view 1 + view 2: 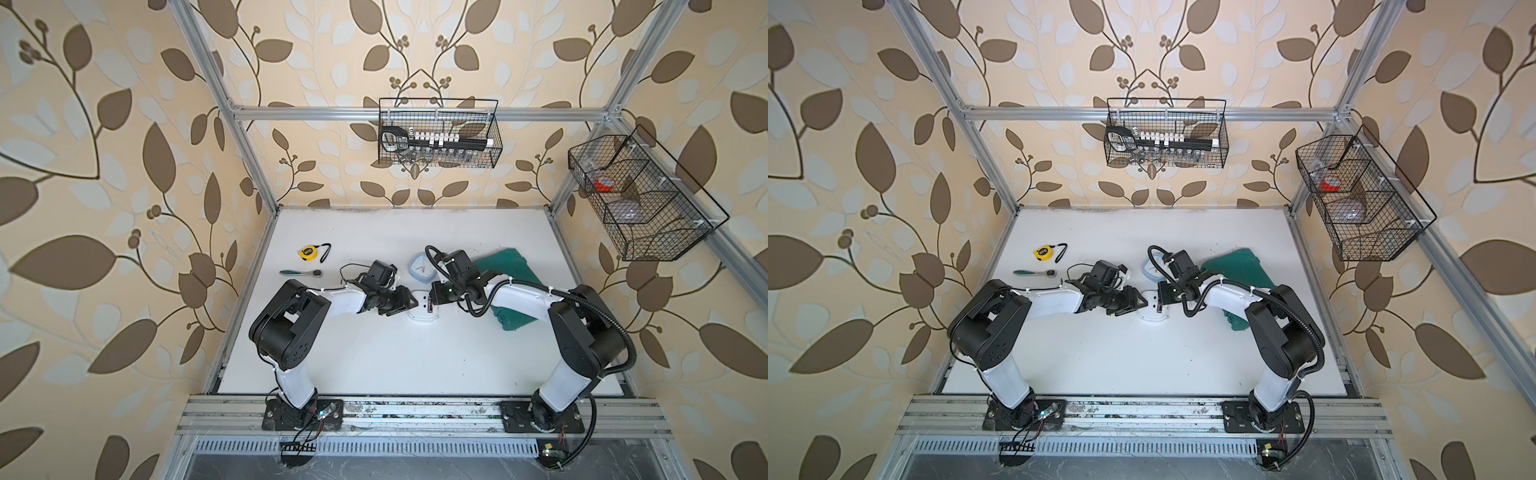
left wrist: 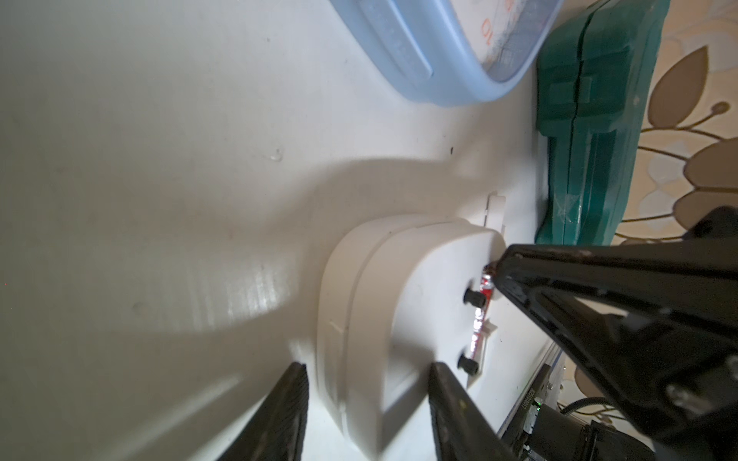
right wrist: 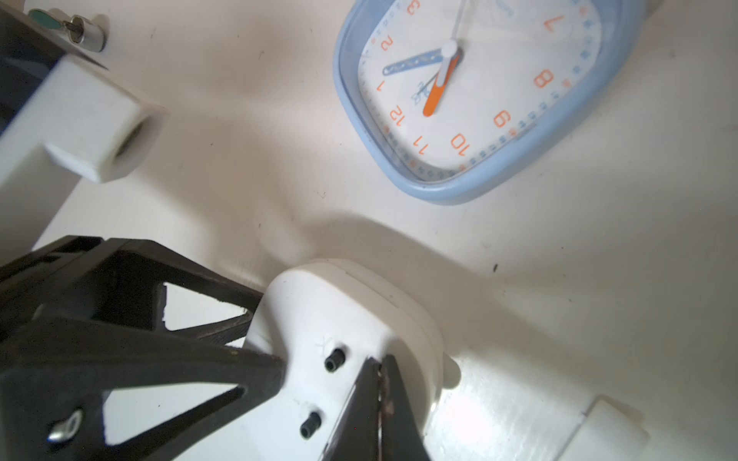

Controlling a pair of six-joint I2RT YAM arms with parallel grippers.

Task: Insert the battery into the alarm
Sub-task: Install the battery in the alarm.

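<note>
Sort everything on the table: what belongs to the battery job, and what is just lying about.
Job in hand: white alarm, battery, battery cover, left gripper clamping the alarm, right gripper shut, tip on the battery.

Lying about: blue clock, green case, yellow tape measure, ratchet.

The left pincer (image 2: 369, 399) stands half spread and low, while the right pincer (image 3: 379, 365) points downward, pressed closed.

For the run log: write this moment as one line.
left gripper: clamps white alarm | right gripper: shut, tips on battery in slot | battery cover: off, beside alarm
</note>
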